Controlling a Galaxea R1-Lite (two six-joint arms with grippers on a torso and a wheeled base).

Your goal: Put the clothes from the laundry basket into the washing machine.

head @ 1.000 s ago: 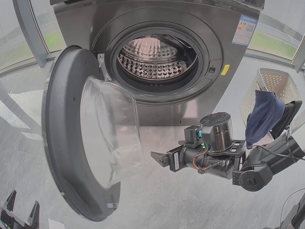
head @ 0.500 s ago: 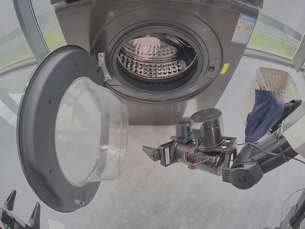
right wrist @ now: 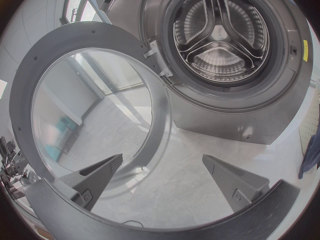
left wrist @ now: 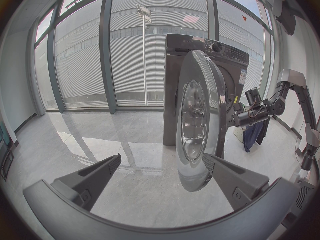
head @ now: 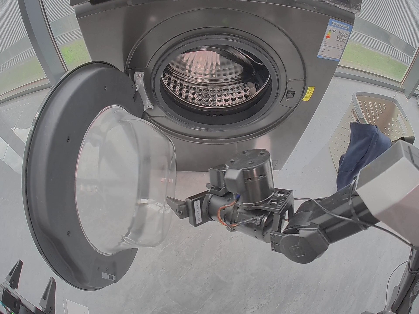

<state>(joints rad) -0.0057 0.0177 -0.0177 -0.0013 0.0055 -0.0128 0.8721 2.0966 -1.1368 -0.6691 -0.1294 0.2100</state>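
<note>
Quick status: the washing machine [head: 109, 31] has its door [head: 56, 175] swung wide to the robot's left, and the drum [head: 209, 83] looks empty afaict, nothing but bare steel in the right wrist view. So no clothes are loaded yet.

The right gripper [head: 174, 206] is low in front of the machine, just beside the door's glass bowl [head: 126, 184]. Can't tell if it's touching the glass. Its claw is spread wide w/ nothing in it. The left gripper [head: 30, 282] is held still in the air on the far left, also spread wide and empty.

The laundry basket [head: 379, 97] is on the floor to the right of the machine, well apart from the right gripper. A blue garment [head: 364, 149] hangs over its near rim, partly behind the right arm.

Imo the door-opening bit isn't quite done: the right gripper is still moving to the door to push it further open, and the pick-up step comes after. That means getting the right arm over to the basket, coming down on the blue garment where it bunches at the rim, and pinching enough fabric that it won't slip. Then it needs to go deep enough into the drum that nothing drapes over the door seal.
</note>
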